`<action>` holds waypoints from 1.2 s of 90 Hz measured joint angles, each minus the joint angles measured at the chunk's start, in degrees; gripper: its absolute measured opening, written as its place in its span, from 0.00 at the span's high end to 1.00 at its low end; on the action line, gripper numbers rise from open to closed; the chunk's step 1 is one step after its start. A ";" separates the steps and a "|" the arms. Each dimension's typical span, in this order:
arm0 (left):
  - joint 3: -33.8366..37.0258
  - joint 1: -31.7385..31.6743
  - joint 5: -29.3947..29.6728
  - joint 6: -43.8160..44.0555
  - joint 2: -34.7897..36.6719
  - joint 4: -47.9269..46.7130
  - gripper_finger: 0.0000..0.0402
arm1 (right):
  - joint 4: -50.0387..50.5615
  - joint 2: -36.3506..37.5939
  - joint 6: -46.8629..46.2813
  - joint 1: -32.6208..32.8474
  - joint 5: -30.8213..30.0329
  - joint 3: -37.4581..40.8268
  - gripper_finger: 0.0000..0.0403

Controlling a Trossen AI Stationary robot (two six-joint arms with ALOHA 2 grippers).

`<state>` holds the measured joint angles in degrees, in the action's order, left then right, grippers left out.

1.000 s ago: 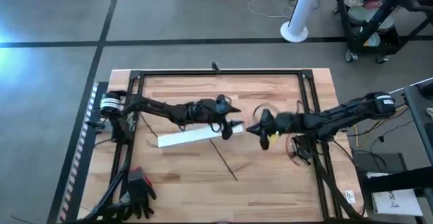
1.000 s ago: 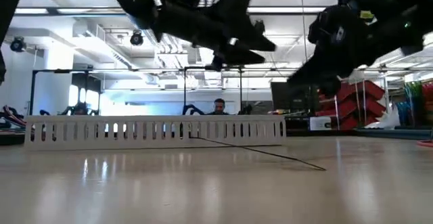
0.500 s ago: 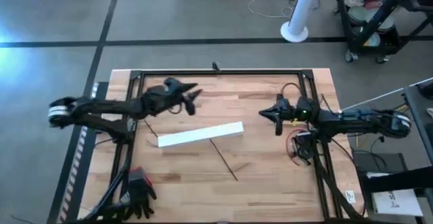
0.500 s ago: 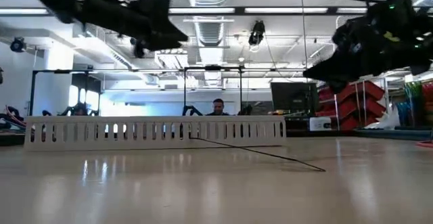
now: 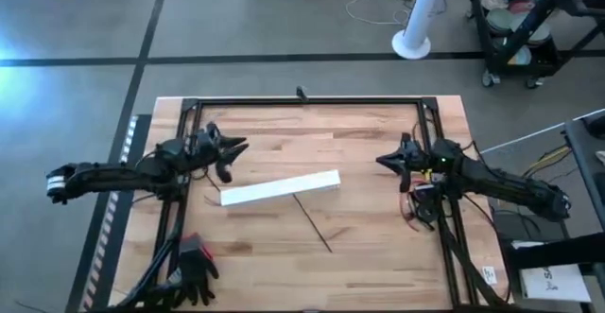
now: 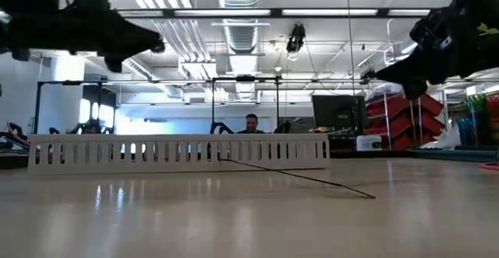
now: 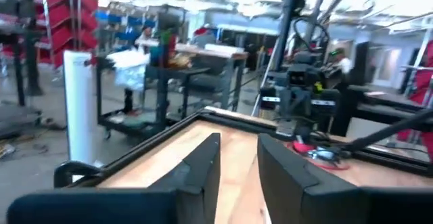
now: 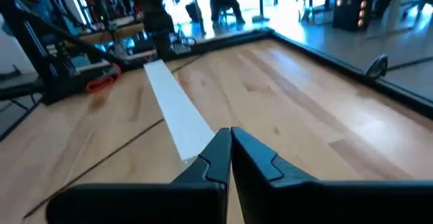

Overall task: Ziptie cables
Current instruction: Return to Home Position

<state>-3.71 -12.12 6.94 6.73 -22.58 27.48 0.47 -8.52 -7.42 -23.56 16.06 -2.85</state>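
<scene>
My left jaws: open, fingers [image 7: 203, 173] apart, above the counter's [image 5: 378, 237] 9 o'clock side.
My right jaws: closed, tips touching, at 3 o'clock.
Cables: hidden; a thin dark strand [image 5: 312, 222] leaves the white duct [image 5: 279, 187] toward 5 o'clock.

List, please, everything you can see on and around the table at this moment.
table: one, light wood, black-framed, centre.
cable duct: one, white, lying slanted at mid-table.
thin strand: one, dark, running from the duct across the bare wood.
gloves: seemingly a pair, black, table corner below the left arm's base.
pillar: one, white, on the floor beyond the table.
cart: one, dark, floor beyond the right arm.
person: one, colour unclear, far behind the duct.
left tool: one, dark, open, raised over the table's left side.
right tool: one, dark, shut, raised over the right side.
</scene>
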 joint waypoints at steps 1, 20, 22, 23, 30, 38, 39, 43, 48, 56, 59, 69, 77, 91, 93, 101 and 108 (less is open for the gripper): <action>0.63 0.07 0.00 -0.06 0.85 -0.06 0.84 | 0.64 0.86 0.00 0.05 0.01 0.00 1.00; 3.06 0.35 -3.77 1.45 14.56 -14.88 0.94 | 6.13 8.50 -2.24 1.06 5.04 -1.58 1.00; 3.13 0.39 -5.32 1.43 15.65 -15.88 0.95 | 5.75 8.50 -2.54 1.43 5.19 -1.43 1.00; 3.13 0.42 -6.30 1.43 16.22 -16.23 0.95 | 5.30 8.49 -2.80 1.64 5.19 -1.27 1.00; 3.11 0.48 -12.56 1.34 20.34 -18.91 0.99 | 0.90 8.39 -4.53 3.92 2.68 0.44 1.00; 3.12 0.71 -16.19 1.52 22.51 -22.59 0.99 | -3.69 8.57 -4.92 8.54 -1.08 2.16 1.00; 3.13 0.80 -16.37 1.52 22.51 -23.34 0.99 | -3.70 8.55 -4.60 9.16 -2.11 2.16 1.00; 3.13 1.14 -16.92 1.22 22.56 -23.94 0.99 | -3.21 8.45 -3.85 12.04 -6.24 2.16 1.00; 3.13 1.40 -17.41 0.54 22.14 -24.40 1.00 | -2.21 8.35 -2.58 15.68 -10.34 2.16 1.00; 3.13 1.90 -18.03 -0.07 22.15 -24.46 1.00 | -1.56 8.57 -0.23 20.82 -15.10 2.16 1.00; 3.13 1.97 -19.33 -0.10 22.54 -24.57 1.00 | -1.51 8.57 0.14 22.51 -16.18 2.16 1.00; 3.13 2.65 -21.95 -0.46 22.57 -24.21 1.00 | -1.77 8.53 2.24 27.35 -19.60 2.16 1.00; 3.15 2.58 -17.95 -0.11 22.57 -24.68 1.00 | -2.14 8.51 6.37 28.92 -19.96 2.16 1.00; 3.15 2.59 -17.50 6.75 21.80 -24.89 1.00 | -1.81 8.48 3.09 28.92 -19.25 2.16 1.00; 3.15 2.58 -17.47 7.23 21.45 -24.89 1.00 | -1.79 8.32 1.79 28.92 -19.30 2.16 1.00; 3.15 2.58 -17.42 7.72 20.15 -24.89 0.99 | -1.69 6.90 1.58 28.92 -19.20 2.16 1.00; 3.15 2.58 -17.40 7.73 18.97 -24.89 0.98 | -1.66 5.77 2.90 28.92 -19.11 2.16 1.00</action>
<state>-0.56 -9.54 -10.46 14.46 -3.61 2.59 -1.19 -2.75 -4.52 5.37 -3.04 -0.69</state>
